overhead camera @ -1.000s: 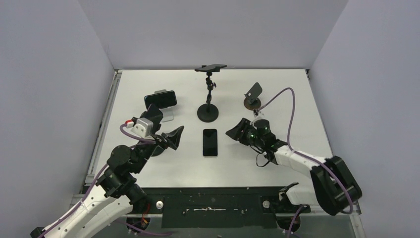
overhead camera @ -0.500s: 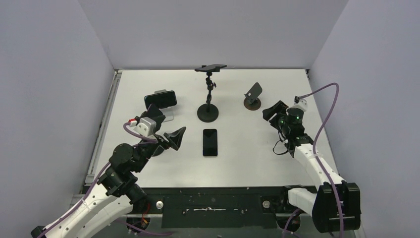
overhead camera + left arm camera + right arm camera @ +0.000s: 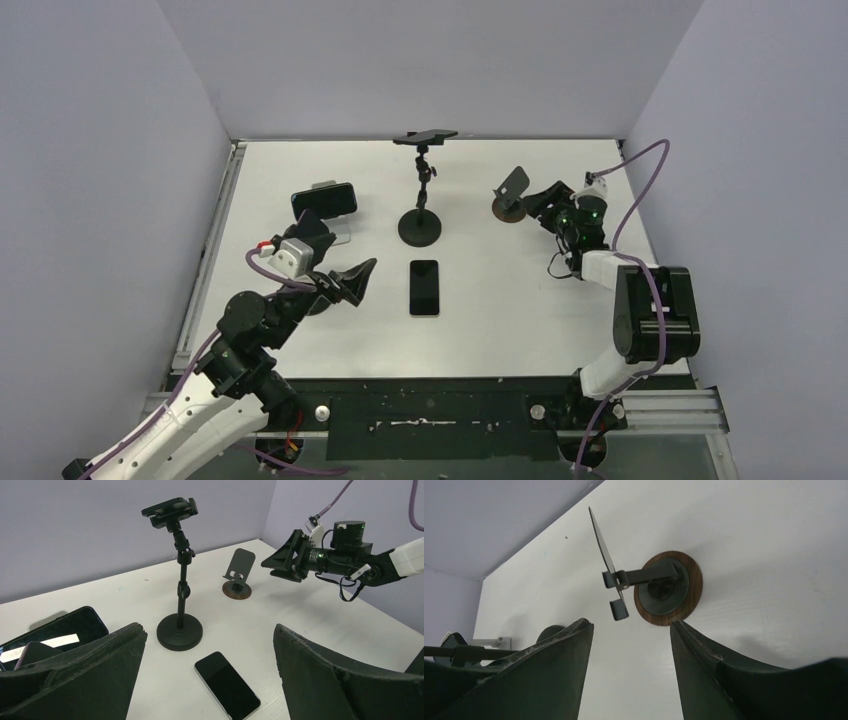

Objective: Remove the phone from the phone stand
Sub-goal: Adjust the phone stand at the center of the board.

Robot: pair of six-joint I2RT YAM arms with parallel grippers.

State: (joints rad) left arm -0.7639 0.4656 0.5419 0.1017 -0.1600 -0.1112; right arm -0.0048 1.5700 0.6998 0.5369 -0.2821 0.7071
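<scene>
Lavender walls [image 3: 100, 150], white table [image 3: 290, 165]. A loose phone [image 3: 424, 287] lies flat by the tall stand [image 3: 421, 215], a second phone [image 3: 324, 199] sits propped on the left stand [image 3: 345, 237]. Left gripper [image 3: 355, 275] gapes wide, right gripper [image 3: 538, 200] half-spread, both empty.

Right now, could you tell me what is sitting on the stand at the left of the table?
A dark phone lies sideways on the stand. It covers the stand's cradle, so how it is propped cannot be seen.
</scene>
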